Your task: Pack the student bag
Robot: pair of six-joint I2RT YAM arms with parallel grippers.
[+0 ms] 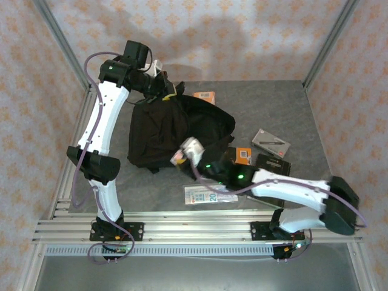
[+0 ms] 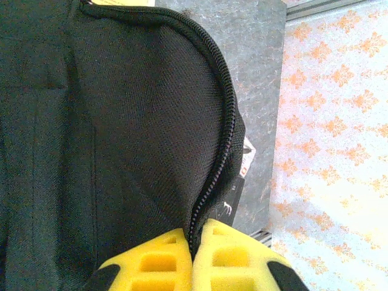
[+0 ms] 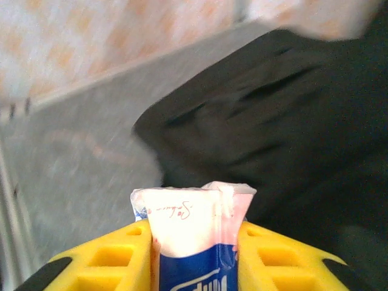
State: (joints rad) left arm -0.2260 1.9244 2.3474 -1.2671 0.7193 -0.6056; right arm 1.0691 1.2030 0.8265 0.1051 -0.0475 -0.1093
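Right hand [image 3: 194,235]: gripping white-and-blue packet [image 3: 185,215] at bag's near edge | left hand [image 2: 194,237]: clamped on bag [image 2: 121,121] zip rim, far side | bag lies on bench [image 1: 291,109]

You have an orange box [image 1: 205,96] far back on the table [image 1: 291,109]. Right of centre lie a grey box [image 1: 271,141], a small orange box [image 1: 243,155] and a black box [image 1: 273,163].

The student bag [image 3: 285,121] blocks ahead-right of the right gripper [image 3: 194,236]; left of its fingers [image 3: 103,260], bare table [image 3: 66,151] lies open.
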